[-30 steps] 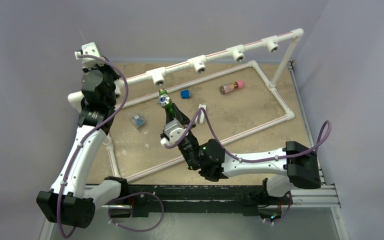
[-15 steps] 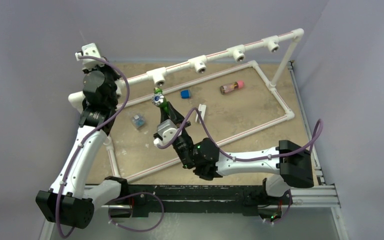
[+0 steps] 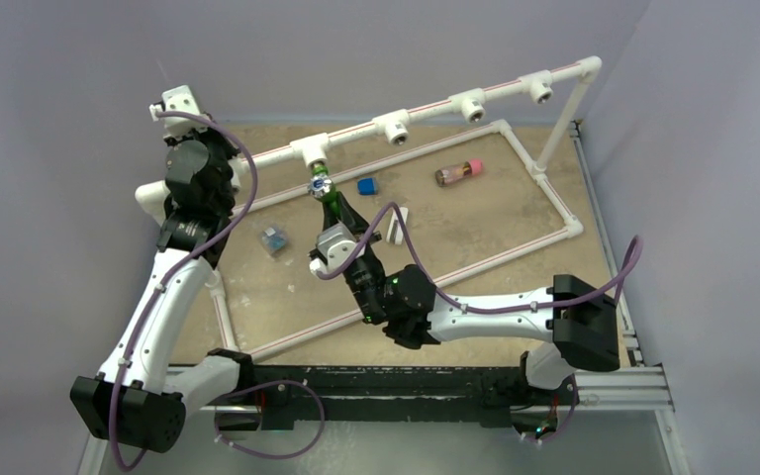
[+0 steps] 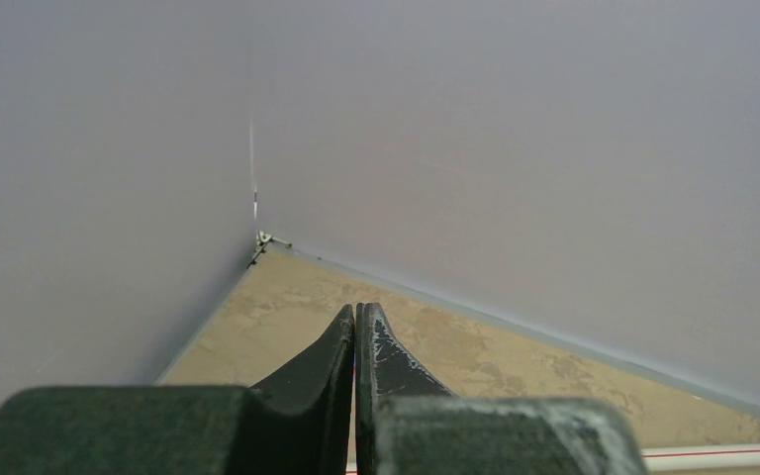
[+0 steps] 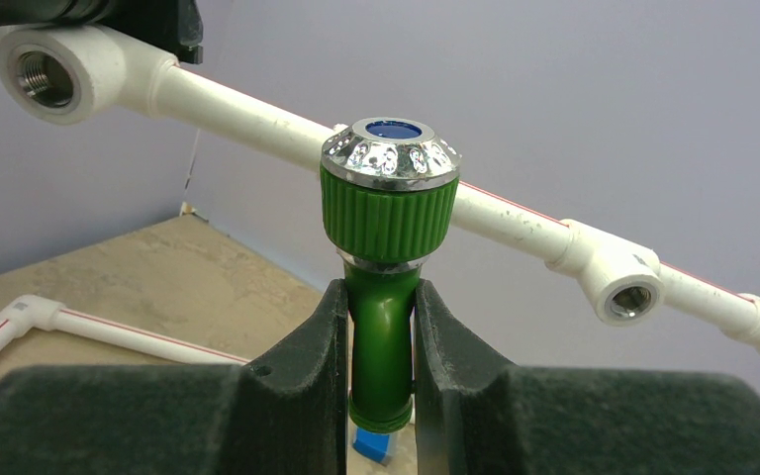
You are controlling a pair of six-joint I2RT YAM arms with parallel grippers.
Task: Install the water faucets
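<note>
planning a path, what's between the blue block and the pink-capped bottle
Nothing; in the top view the table is bare between the blue block and the pink-capped bottle.

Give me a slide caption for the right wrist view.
Right gripper clamps a bright green plastic faucet in front of the white pipe rail.

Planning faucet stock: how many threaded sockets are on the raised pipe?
5: one socket nearest the green faucet; three more rightward; a fifth beside the left arm, hidden from above.

even, soft lighting; sharp frames, faint shadows, slight chrome glare
</note>
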